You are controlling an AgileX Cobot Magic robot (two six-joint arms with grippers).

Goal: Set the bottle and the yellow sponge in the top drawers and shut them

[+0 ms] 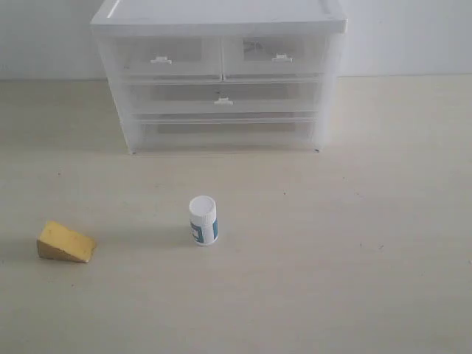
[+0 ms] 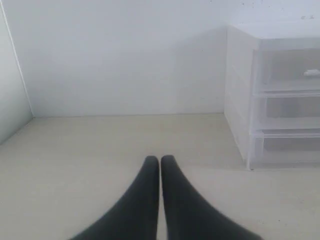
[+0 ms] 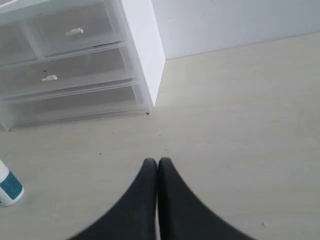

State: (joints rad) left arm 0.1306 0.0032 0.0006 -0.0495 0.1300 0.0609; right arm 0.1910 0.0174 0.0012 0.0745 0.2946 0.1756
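The white bottle (image 1: 203,220) with its teal-blue label stands upright near the middle of the table; part of the bottle (image 3: 9,184) also shows at the edge of the right wrist view. The yellow sponge (image 1: 65,243) lies at the front left. Both top drawers are shut: the left one (image 1: 164,57) and the right one (image 1: 277,55), each with a white tab handle. Neither arm shows in the exterior view. My left gripper (image 2: 160,159) is shut and empty over bare table. My right gripper (image 3: 157,161) is shut and empty too, far from the bottle.
The white drawer cabinet (image 1: 218,18) stands at the back against the wall, with two full-width drawers (image 1: 223,99) under the top pair. A white wall (image 2: 120,55) closes off the back and the left side.
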